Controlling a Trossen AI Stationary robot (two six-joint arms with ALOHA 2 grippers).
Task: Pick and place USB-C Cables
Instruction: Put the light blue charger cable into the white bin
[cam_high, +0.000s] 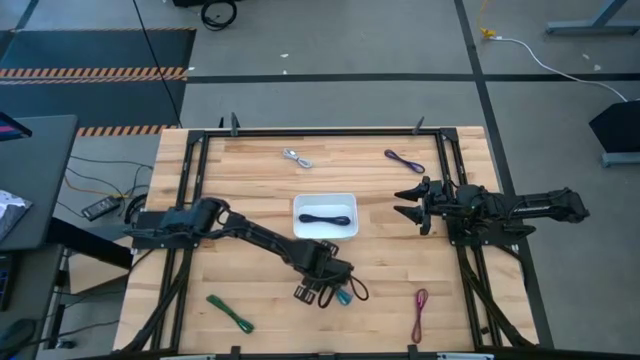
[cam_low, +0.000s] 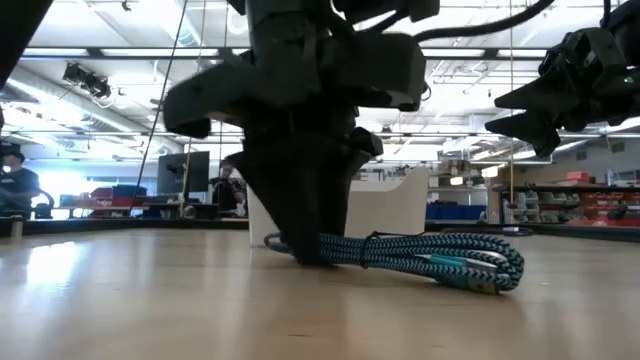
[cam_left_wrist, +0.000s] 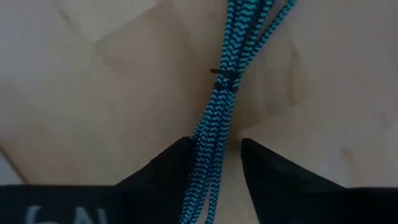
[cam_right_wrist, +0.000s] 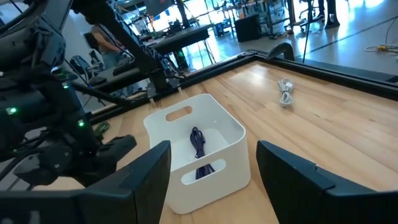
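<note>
Writing: only part of some pale lettering is seen on the left hand's body in the left wrist view, and it cannot be read.
Teal cable (cam_low: 420, 257): laid flat on the worktop (cam_high: 380, 260) at its near edge, long axis running out from between the left fingers, bound midway by a small dark tie (cam_left_wrist: 225, 81).
Left hand (cam_high: 322, 290): brought down over the near middle of the worktop, arm stretched diagonally from the left side, fingers (cam_left_wrist: 163, 169) set either side of the teal cable's end and close against it.
Green cable (cam_high: 230, 312): lying diagonally near the near-left corner.
Dark red cable (cam_high: 419, 314): lying near the near-right edge, long axis roughly near to far.
White bin (cam_high: 305, 206): at mid-worktop, a purple cable (cam_high: 326, 218) laid inside, long axis left to right.
Right hand (cam_high: 404, 203): held above the worktop right of the bin, pointed towards it, fingers (cam_right_wrist: 143, 171) spread, nothing held.
Silver-white cable (cam_high: 297, 158): near the far edge, left of centre.
Second purple cable (cam_high: 404, 160): near the far edge, towards the right.
</note>
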